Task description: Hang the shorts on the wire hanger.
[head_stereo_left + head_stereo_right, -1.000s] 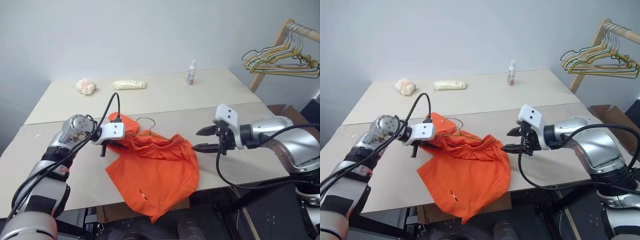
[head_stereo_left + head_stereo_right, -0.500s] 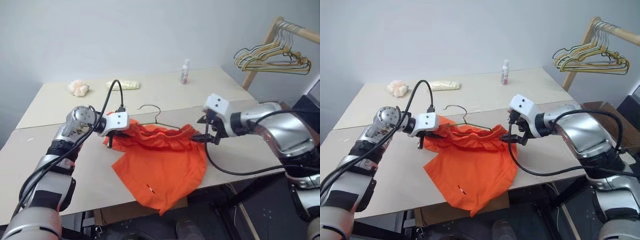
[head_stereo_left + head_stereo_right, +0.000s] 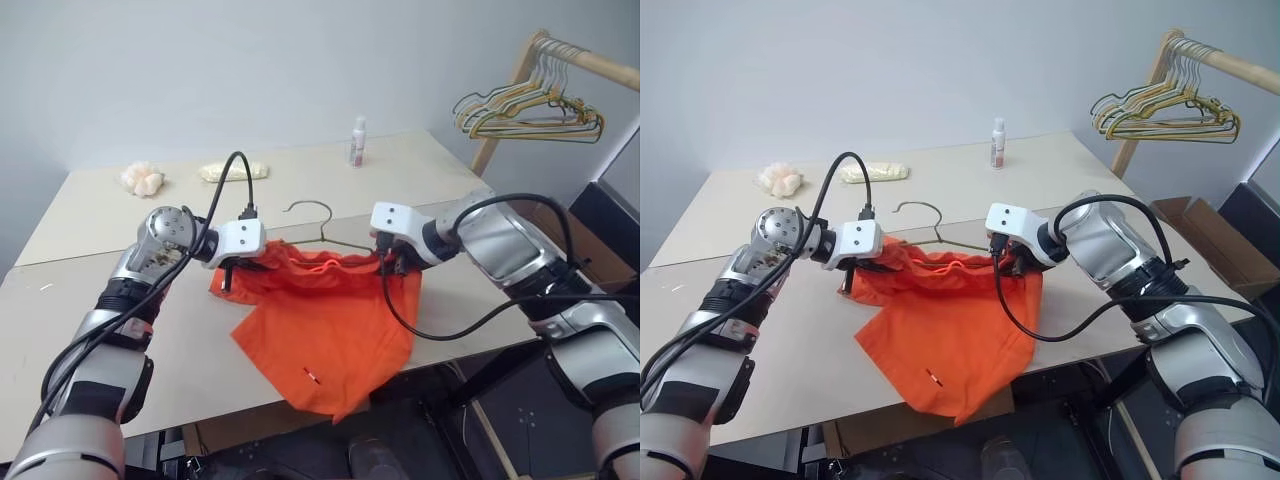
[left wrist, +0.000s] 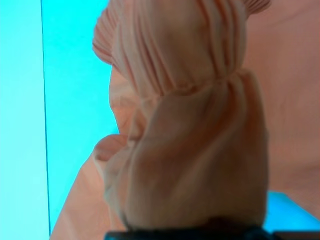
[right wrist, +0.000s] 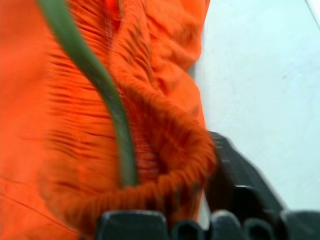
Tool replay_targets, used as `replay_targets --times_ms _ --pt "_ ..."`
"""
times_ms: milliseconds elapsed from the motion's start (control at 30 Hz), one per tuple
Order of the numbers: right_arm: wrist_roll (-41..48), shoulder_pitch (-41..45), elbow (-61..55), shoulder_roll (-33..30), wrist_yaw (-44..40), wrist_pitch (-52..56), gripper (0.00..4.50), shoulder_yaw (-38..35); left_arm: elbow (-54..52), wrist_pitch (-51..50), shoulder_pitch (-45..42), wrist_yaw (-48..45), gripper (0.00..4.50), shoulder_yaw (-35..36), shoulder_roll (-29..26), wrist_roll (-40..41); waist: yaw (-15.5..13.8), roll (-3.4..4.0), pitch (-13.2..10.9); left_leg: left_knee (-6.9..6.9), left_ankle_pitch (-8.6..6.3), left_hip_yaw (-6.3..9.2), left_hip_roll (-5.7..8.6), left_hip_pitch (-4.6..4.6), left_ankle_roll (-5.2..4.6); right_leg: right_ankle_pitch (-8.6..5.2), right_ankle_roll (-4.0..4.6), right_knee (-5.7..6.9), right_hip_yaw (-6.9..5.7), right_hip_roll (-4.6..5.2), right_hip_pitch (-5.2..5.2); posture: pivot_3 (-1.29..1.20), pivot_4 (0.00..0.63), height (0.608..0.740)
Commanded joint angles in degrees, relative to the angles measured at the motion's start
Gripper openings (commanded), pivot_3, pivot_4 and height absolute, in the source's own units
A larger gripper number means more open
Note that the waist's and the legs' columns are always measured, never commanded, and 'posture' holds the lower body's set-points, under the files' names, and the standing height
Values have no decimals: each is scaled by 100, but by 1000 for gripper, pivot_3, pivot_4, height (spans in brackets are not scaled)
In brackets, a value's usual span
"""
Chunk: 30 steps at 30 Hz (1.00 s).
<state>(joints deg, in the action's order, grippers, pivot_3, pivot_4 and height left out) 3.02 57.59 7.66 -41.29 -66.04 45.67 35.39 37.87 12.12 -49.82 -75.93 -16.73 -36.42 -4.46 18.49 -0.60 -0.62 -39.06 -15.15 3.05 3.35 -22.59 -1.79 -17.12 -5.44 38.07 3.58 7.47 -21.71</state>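
Orange shorts (image 3: 325,320) are held up by the waistband over the table (image 3: 100,300) with their lower edge draped over its front, the wire hanger (image 3: 318,222) pushed into the waistband (hook poking out behind). Left gripper (image 3: 232,272) is clenched on the waistband's left end, and right gripper (image 3: 392,262) pinches its right end.

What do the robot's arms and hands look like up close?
Both arms are rounded shells of silver-grey metal with black joints and bands. A loose black cable loops from each forearm to a white boxy block at the wrist. The left hand and the right hand each end in two short black fingers.
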Motion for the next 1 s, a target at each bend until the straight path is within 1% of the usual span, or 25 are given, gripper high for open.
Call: replay_targets --times_ms 33,67,167,233,267,367,533,600,633,733,833,933,1000 --pt "-148 133 -65 -6 -239 -187 254 -61 -232 52 -59 -61 0 101 -30 84 3 0 0 0 0 -1 0 0 0 0 0 1 1 0 -1 -278 0 740" --pt "-128 97 -127 -20 -315 -145 48 -90 -224 111 -61 -76 0 77 -24 69 8 0 0 0 0 -1 0 0 0 0 0 1 1 0 -2 -282 0 740" --pt "72 -94 -405 -123 -594 54 18 -254 -171 256 -70 -123 0 79 4 103 13 0 0 -1 1 0 0 -7 1 0 0 2 1 0 -13 -283 0 740" --pt "251 -269 -631 -216 -710 287 0 -422 -140 306 -76 -304 592 141 -4 240 10 0 0 -8 0 0 0 -23 1 0 0 3 1 0 -27 -283 0 740" --pt "396 -388 -755 -274 -750 464 0 -564 -123 296 -75 -393 821 181 -25 305 10 0 0 -12 0 1 1 -29 1 0 0 7 0 0 -33 -284 0 740" --pt "963 -949 -1228 -555 -777 1121 0 -1243 89 314 -58 -463 1886 314 -177 389 10 0 0 -14 1 1 0 -43 1 0 0 7 1 2 -42 -291 0 740" --pt "1750 -2170 -2370 -1147 -442 2114 0 -2519 648 271 -110 103 3502 579 -349 264 33 0 0 -15 0 4 -1 -46 0 0 0 4 -1 2 -43 -312 0 740" --pt "2011 -2710 -2864 -1299 -181 2616 0 -3179 694 175 -129 260 4147 761 -303 402 37 0 0 -15 0 4 -1 -44 0 0 0 3 -1 2 -41 -324 0 740" --pt "2110 -2867 -3015 -1324 -64 2787 0 -3391 688 160 -129 277 4471 822 -281 459 43 0 1 -15 0 4 -2 -43 0 0 0 3 -1 2 -42 -327 0 740" --pt "2322 -3344 -3352 -1287 401 3503 0 -4232 257 -179 -63 435 4471 1252 5 988 61 -1 1 -16 0 3 -3 -44 -1 0 0 3 1 3 -36 -337 0 740" --pt "2174 -3604 -3293 -882 1204 4532 0 -5497 -932 -1173 82 845 4471 1748 523 1882 56 -2 2 -18 -1 4 -4 -51 -2 0 0 4 2 5 -36 -350 0 740" --pt "2066 -3600 -2868 -405 2242 4683 0 -6601 -2164 -2276 201 1488 4471 2124 1050 2745 66 -1 4 -19 -2 5 -5 -61 -3 1 -1 12 15 4 -37 -370 0 740" --pt "1998 -3442 -2694 -121 2945 4683 0 -7044 -2809 -2874 273 1867 4471 2279 1306 3203 101 5 9 -22 -2 4 -4 -60 -4 1 -1 12 26 5 -35 -382 0 740"
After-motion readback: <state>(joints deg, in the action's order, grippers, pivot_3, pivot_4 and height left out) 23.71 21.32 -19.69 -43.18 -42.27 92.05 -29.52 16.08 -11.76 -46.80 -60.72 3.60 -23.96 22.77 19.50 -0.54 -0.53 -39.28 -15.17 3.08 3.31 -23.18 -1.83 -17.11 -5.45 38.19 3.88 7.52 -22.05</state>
